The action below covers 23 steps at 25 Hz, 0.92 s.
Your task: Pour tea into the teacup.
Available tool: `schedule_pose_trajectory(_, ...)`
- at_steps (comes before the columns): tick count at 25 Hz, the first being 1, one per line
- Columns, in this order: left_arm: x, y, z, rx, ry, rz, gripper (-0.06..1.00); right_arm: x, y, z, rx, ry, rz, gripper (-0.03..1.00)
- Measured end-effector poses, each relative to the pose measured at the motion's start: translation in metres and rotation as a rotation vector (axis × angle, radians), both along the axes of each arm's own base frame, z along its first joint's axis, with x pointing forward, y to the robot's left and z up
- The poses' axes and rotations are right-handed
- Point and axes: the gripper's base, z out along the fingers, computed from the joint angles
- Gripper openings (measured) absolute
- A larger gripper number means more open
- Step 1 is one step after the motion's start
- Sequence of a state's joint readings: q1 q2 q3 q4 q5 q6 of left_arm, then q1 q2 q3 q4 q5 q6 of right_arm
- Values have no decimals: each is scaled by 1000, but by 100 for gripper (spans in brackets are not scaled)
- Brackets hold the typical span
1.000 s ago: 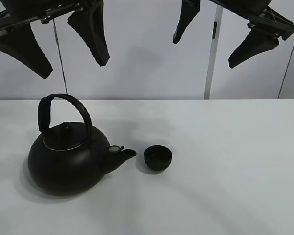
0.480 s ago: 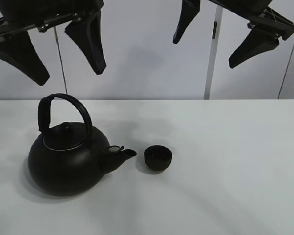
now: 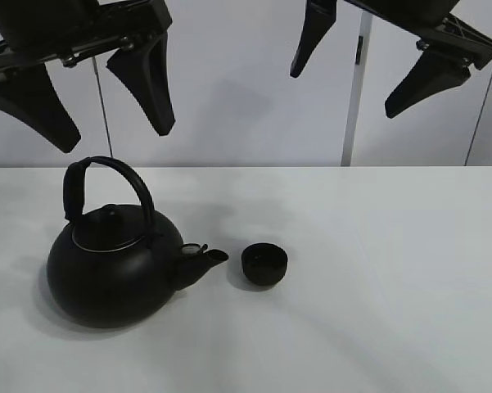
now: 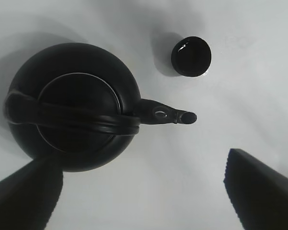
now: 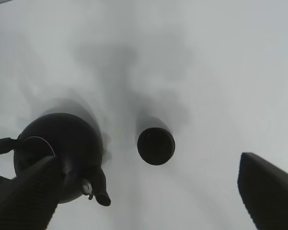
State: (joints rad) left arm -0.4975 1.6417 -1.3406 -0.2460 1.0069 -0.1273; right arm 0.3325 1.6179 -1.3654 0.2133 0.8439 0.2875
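A big round black kettle (image 3: 115, 270) with an arched handle stands on the white table at the left, spout toward a small black handleless teacup (image 3: 264, 264) just to its right. The kettle (image 4: 72, 108) and teacup (image 4: 191, 56) show from above in the left wrist view, and the kettle (image 5: 60, 153) and teacup (image 5: 156, 145) in the right wrist view. My left gripper (image 3: 106, 106) hangs open high above the kettle. My right gripper (image 3: 364, 61) hangs open high above the table's right side. Both are empty.
The white table (image 3: 393, 286) stretches wide to the right of the teacup and in front. A grey wall with a vertical metal strip (image 3: 354, 115) stands behind the table.
My left gripper has shifted slightly, down and to the left. The right gripper, kettle and teacup have not moved.
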Motion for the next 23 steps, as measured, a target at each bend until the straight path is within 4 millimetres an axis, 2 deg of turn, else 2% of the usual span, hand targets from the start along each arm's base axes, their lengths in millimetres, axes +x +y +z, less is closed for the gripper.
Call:
schedule_pose_trajectory(8,1,0,0,-3,-8,2,66,0,1,-10,-19,70,10,69)
schedule_pose_trajectory(23,1,0,0,-4,-11,2,66,0,1,-11,-19,72,10,69)
